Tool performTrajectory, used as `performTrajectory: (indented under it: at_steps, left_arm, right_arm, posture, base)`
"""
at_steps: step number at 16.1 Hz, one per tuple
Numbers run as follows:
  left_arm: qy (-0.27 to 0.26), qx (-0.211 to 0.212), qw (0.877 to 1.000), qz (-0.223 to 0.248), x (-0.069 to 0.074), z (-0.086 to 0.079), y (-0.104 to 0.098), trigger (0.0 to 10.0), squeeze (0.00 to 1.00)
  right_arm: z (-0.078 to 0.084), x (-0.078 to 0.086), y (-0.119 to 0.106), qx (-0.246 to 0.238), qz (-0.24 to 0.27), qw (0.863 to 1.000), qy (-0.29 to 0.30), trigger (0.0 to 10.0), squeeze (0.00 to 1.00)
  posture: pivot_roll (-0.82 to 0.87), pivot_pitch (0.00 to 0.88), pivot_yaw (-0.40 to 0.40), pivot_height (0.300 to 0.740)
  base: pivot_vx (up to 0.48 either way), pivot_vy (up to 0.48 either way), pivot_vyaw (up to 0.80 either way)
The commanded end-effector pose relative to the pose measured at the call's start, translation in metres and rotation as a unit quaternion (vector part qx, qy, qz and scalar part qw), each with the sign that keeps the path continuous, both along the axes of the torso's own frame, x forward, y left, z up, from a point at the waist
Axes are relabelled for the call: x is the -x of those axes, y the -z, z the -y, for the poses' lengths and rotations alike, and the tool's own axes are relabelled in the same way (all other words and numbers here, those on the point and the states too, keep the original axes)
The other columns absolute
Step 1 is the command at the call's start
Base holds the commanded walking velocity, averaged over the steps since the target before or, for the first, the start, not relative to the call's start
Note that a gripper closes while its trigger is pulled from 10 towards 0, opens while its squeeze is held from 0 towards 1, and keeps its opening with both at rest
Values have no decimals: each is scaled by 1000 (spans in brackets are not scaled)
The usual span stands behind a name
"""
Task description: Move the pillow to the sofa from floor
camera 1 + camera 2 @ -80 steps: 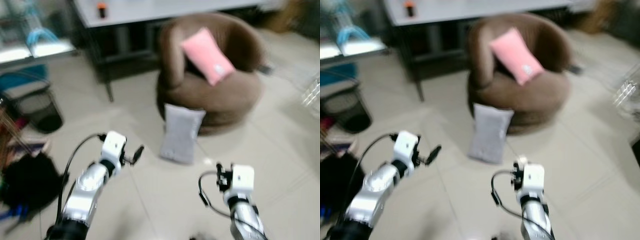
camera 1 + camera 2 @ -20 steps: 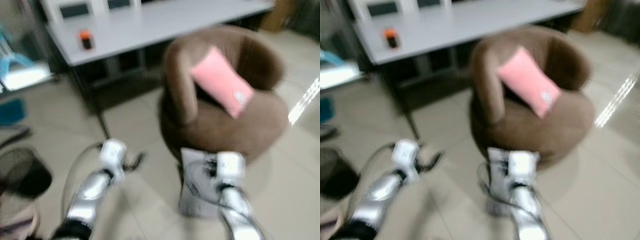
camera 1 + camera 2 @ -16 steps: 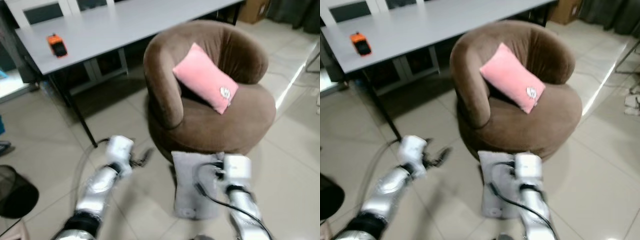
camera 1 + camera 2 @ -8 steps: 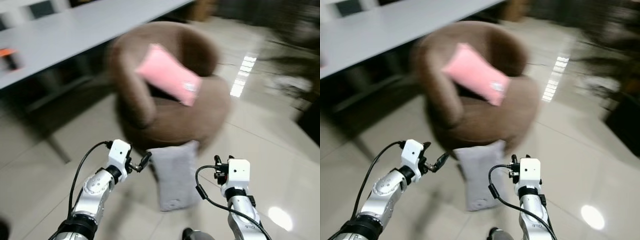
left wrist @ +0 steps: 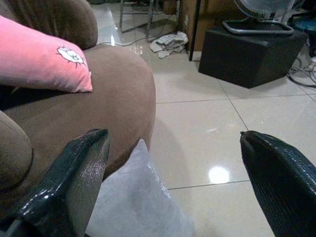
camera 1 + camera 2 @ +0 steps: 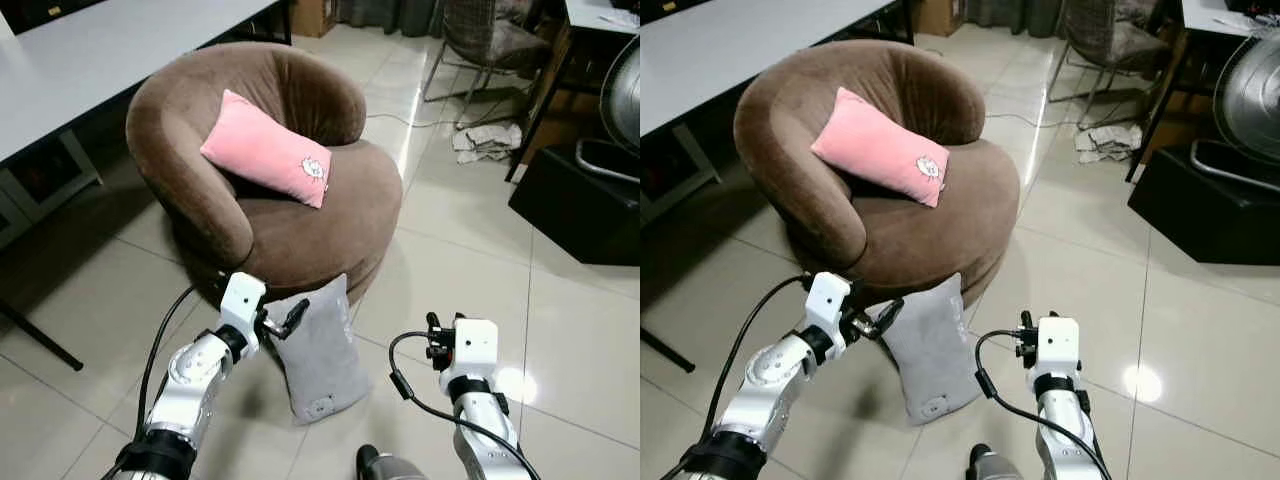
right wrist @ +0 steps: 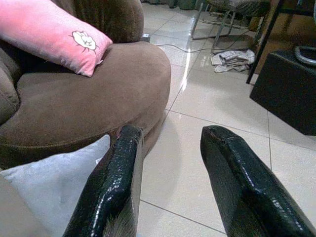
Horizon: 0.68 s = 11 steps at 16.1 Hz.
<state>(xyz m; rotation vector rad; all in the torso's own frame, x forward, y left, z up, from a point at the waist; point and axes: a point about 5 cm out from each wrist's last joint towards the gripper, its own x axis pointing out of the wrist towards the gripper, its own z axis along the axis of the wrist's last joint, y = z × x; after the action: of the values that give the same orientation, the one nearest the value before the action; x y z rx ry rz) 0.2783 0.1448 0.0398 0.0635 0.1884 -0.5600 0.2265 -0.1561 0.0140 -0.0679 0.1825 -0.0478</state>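
A grey pillow (image 6: 320, 352) stands on the tiled floor, leaning against the front of a round brown sofa (image 6: 330, 215). A pink pillow (image 6: 263, 150) lies on the sofa's seat against the backrest. My left gripper (image 6: 292, 320) is open and hovers by the grey pillow's upper left corner; the left wrist view has the grey pillow (image 5: 136, 202) low between its wide-apart fingers (image 5: 74, 177). My right gripper (image 6: 446, 322) is open, held over bare floor to the right of the pillow, apart from it. Seen from the right wrist, the grey pillow (image 7: 54, 173) lies beside one finger.
A black box (image 6: 585, 200) and a standing fan (image 6: 622, 95) are at the right. A wire chair (image 6: 480, 35) and a crumpled cloth (image 6: 485, 140) lie behind the sofa. A white table (image 6: 90, 45) spans the left. Glossy tile floor (image 6: 470, 250) opens to the right.
The whole picture has swung as I walked and turned, and the blur is gone. The sofa and grey pillow lie closer before me. Both grippers stay open and hold nothing.
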Motion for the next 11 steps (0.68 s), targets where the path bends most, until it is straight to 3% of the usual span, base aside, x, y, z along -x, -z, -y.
performTrajectory:
  at_steps: [1,5,11]
  left_arm:
    - [1,0,1000,-1,2,-2,-1,10000,0]
    - [16,-15,1000,8,4,0,-3,10000,0]
    - [56,-27,998,6,2,5,-6,10000,0]
  right_arm:
    - [1,1,-1,-7,-1,1000,3,10000,0]
    - [3,4,2,-6,-6,1000,8,10000,0]
    - [0,3,0,8,2,1000,-1,10000,0]
  posture:
    - [-3,55,57,740]
    - [-8,51,60,740]
    - [-12,40,66,736]
  base:
    - [0,0,-525]
    - [0,0,-520]
    - [0,480,0]
